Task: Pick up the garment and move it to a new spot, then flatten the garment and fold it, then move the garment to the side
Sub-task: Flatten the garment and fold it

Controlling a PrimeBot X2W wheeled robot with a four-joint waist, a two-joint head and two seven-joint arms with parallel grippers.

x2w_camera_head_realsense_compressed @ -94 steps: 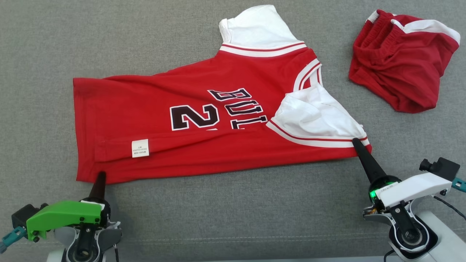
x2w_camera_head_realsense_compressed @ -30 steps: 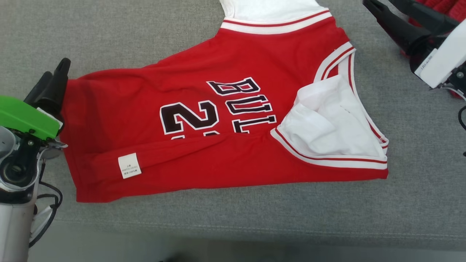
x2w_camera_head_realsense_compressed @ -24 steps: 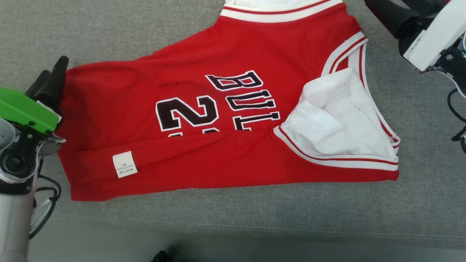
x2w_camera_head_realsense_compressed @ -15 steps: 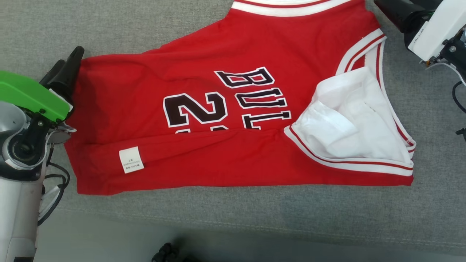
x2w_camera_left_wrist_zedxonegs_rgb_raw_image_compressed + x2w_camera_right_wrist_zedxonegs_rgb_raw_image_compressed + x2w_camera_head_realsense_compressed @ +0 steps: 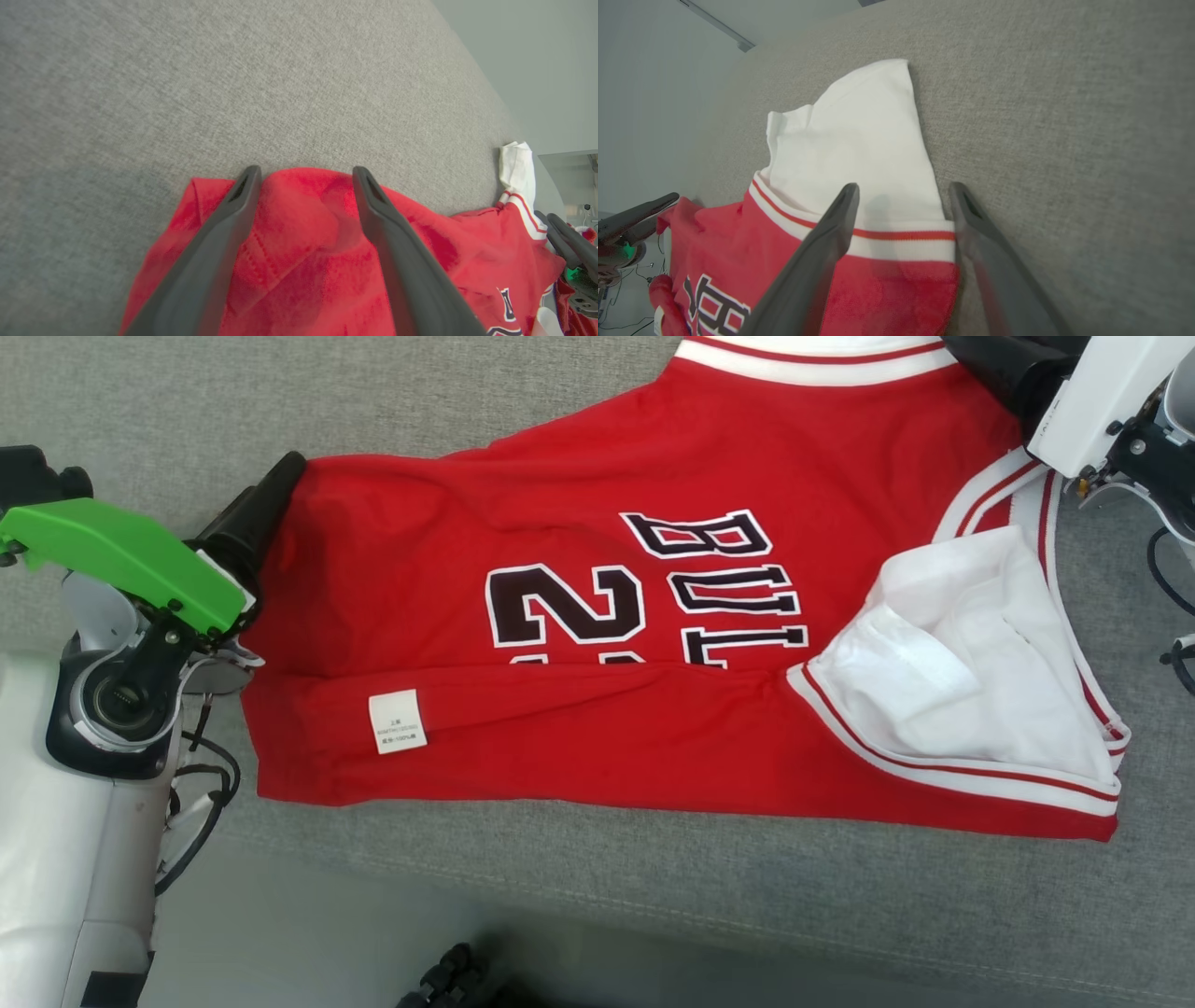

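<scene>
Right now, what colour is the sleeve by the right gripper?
The sleeve is white, with red-striped trim; right wrist view shows it best.

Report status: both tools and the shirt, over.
Left tool open, astride a hem corner of the shirt. Right tool open, astride the white sleeve seam. Shirt lies on grey fabric surface, near edge folded over. Nothing seen blocking.

Grey woven upholstery (image 5: 653, 915) with a stitched seam, pale floor (image 5: 308, 933) below it
</scene>
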